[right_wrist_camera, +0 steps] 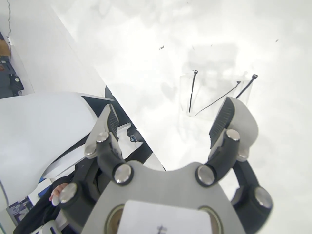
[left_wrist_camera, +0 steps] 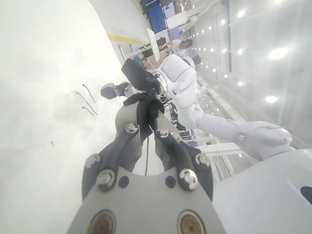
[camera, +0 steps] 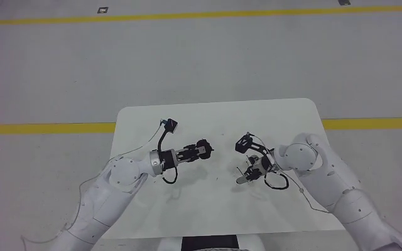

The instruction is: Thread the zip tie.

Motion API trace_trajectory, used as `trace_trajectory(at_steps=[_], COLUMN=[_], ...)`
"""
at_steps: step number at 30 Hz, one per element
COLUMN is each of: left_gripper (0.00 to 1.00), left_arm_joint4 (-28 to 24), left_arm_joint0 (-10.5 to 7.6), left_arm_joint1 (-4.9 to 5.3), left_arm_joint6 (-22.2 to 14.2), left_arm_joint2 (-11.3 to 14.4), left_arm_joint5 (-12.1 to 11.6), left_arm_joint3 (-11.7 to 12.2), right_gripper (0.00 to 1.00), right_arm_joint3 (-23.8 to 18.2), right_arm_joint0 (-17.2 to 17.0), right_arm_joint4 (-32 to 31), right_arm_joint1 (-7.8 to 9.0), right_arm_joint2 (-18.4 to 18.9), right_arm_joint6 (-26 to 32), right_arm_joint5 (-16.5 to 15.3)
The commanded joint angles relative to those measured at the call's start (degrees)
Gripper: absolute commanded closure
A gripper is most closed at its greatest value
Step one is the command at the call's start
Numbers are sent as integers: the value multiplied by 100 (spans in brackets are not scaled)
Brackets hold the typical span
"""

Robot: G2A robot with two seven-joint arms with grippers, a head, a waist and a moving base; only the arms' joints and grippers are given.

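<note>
The right gripper hangs released, jaws wide, above the white table. The left gripper is clenched on what looks like a thin black tie, its tail running back toward the palm. Three loose zip ties lie just ahead of the right fingertips. They look light, springy and slick; I'd pinch one near its square head, leaving the tip free to feed
</note>
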Motion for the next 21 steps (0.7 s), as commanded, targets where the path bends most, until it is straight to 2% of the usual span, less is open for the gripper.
trace_trajectory(at_steps=[1, 5, 6, 7, 8, 9, 16, 21], left_gripper=[100, 100, 100, 100, 100, 100, 100, 100], left_arm_joint4=[0, 0, 0, 0, 0, 0, 0, 0], left_arm_joint0=[0, 0, 0, 0, 0, 0, 0, 0], left_arm_joint1=[0, 0, 0, 0, 0, 0, 0, 0], left_arm_joint6=[0, 0, 0, 0, 0, 0, 0, 0], left_arm_joint2=[0, 0, 0, 0, 0, 0, 0, 0], left_arm_joint5=[0, 0, 0, 0, 0, 0, 0, 0], left_arm_joint3=[0, 0, 0, 0, 0, 0, 0, 0], right_gripper=[0, 0, 5, 22, 43, 52, 70, 71], right_arm_joint3=[59, 211, 235, 257, 276, 296, 425, 509], right_arm_joint0=[35, 125, 140, 150, 158, 167, 255, 336], right_arm_joint4=[-45, -21, -11, -10, -9, -4, -77, -107], right_arm_joint1=[-6, -25, -26, -27, -27, -27, -27, -37], right_arm_joint2=[-57, -173, -187, -200, -212, -230, -335, -422], right_arm_joint6=[3, -65, -88, -110, -124, -135, -132, -151], right_arm_joint5=[38, -17, -45, -73, -90, -112, -101, -92])
